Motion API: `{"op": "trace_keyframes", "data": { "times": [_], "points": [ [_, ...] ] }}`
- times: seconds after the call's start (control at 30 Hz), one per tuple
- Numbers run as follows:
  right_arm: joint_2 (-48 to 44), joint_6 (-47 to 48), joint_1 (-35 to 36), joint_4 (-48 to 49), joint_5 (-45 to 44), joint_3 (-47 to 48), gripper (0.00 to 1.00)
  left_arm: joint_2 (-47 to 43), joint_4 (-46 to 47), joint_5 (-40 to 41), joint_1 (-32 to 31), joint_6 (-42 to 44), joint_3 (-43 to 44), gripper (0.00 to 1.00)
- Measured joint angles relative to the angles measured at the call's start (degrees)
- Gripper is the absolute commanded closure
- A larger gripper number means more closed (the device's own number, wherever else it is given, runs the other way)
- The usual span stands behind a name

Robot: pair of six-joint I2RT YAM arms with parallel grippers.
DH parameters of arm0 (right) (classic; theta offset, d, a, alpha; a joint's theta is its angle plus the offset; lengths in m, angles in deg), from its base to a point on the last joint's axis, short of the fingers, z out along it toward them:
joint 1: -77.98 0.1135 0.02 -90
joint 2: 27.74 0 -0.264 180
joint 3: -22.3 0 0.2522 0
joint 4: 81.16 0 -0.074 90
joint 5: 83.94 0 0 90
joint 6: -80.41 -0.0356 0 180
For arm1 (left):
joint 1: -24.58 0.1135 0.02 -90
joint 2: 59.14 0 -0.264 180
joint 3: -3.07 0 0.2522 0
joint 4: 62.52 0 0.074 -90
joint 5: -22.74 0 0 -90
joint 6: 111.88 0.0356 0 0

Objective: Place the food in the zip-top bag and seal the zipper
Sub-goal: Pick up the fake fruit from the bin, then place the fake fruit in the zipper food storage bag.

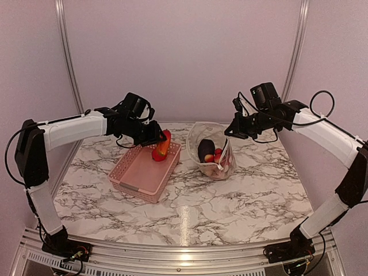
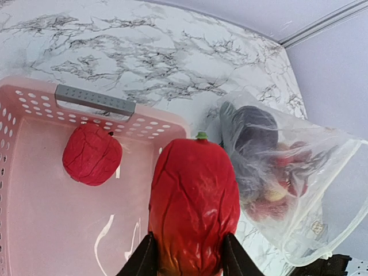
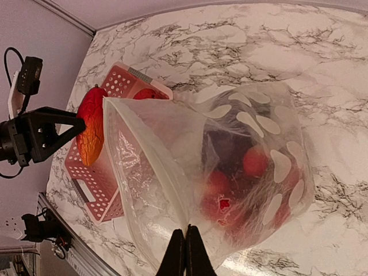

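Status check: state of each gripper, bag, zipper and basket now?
Left gripper: shut on long red-orange wrinkled toy vegetable, above pink lattice plastic basket.
Right gripper: shut on clear dotted plastic bag at its mouth edge.
Bag: mouth open, holding dark purple eggplant and red pieces.
Zipper strip: unsealed.
Basket: one round red toy inside.

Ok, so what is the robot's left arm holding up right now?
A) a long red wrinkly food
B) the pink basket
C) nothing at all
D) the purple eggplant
A: the left gripper is clamped on the long red food above the pink basket, while the eggplant already sits inside the clear bag.
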Motion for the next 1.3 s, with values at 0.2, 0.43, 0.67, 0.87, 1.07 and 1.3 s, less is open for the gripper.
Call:
{"op": "trace_keyframes", "data": {
  "times": [0.2,0.43,0.67,0.87,1.07,1.3],
  "points": [
    [0.46,0.02,0.11,0.11,0.24,0.07,1.00,-2.84,9.97,-4.48,-0.57,-2.14,-2.10,0.78],
    [0.92,0.02,0.28,0.70,0.46,0.07,1.00,-2.67,19.87,-14.43,-4.44,-2.25,-1.84,0.79],
    [1.88,0.02,0.33,1.01,0.87,0.74,1.00,4.59,19.32,-21.64,-7.85,-4.76,7.67,0.82],
    [2.38,0.22,0.37,1.05,1.01,1.27,1.00,9.51,15.93,-23.21,-8.09,-8.85,10.97,0.87],
    [2.38,0.22,0.37,1.05,1.01,1.27,1.00,14.82,10.67,-23.45,-8.07,-11.93,17.03,0.86],
    [2.38,0.17,0.37,1.16,1.16,1.27,1.00,18.78,5.09,-17.90,-7.87,-18.53,24.26,0.70]
  ]
}}
